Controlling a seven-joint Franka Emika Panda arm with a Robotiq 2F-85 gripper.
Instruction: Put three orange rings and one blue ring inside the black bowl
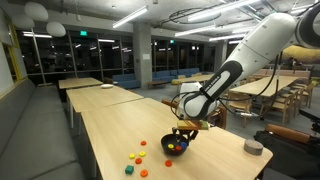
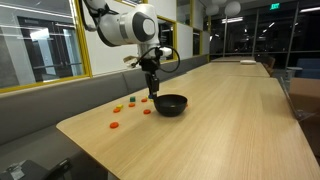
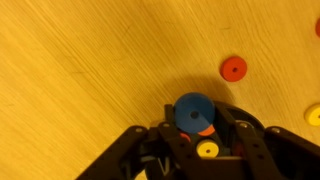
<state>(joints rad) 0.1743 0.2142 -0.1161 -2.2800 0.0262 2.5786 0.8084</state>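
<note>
A black bowl (image 1: pixel 178 152) sits on a long, light wooden bench (image 1: pixel 110 130). In the wrist view an orange ring (image 3: pixel 206 131) and a yellow ring (image 3: pixel 207 149) appear to lie inside it. The robot's hand (image 2: pixel 152 93) hangs right above the bowl, clenched on the blue ring (image 3: pixel 192 112). That ring's flat face and centre hole are turned towards the wrist camera. A second orange ring (image 3: pixel 233 69) lies flat on the bench beside the bowl, and other loose rings (image 1: pixel 137 157) are scattered nearby. A low grey round thing (image 1: pixel 253 147) sits apart. The room is large, with more long tables, dark windows and ceiling strip lights.
</note>
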